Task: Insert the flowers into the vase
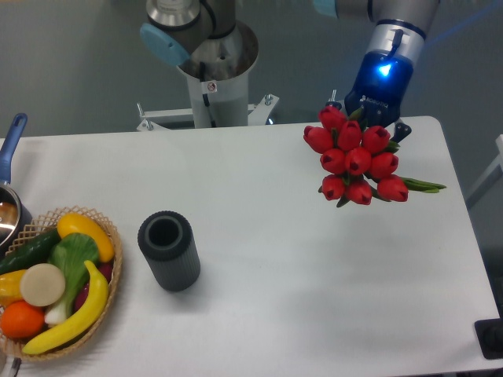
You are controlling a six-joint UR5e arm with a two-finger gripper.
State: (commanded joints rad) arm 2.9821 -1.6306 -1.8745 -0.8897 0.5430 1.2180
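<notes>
The single fixed camera looks down on a white table (267, 259); the landmark here is the vase (168, 250), a short dark grey ribbed cylinder standing upright on the table's left half, its round mouth open towards the camera and showing a dark interior.

Well to the right of the vase and farther back, near the table's far right corner, is the bunch of red tulip buds, the flowers (357, 162); the buds are packed tight and face the camera, with narrow green leaves (423, 186) sticking out to the right at the bunch's lower edge; the stems run back behind the buds and are mostly hidden.

Directly behind the flowers is the gripper (369, 118), below a dark blue wrist housing with a glowing blue light (384, 69); the bunch covers its fingers, so the closing of the jaws on the stems cannot be seen directly, yet the flowers are clear of the table surface against the tool, so it appears to be holding them; the flowers and the vase are well apart, with bare tabletop between them.

Just left of the vase, at the table's left edge, sits a woven wicker basket (110, 236) filled with toy produce: a yellow banana (78, 310), an orange (20, 319), a green cucumber (27, 250); beyond the basket, farther left of the vase, a pot with a blue handle (11, 135) is cut off by the frame; behind the vase, past the table's far edge, rises the arm's grey base column (211, 75).
</notes>
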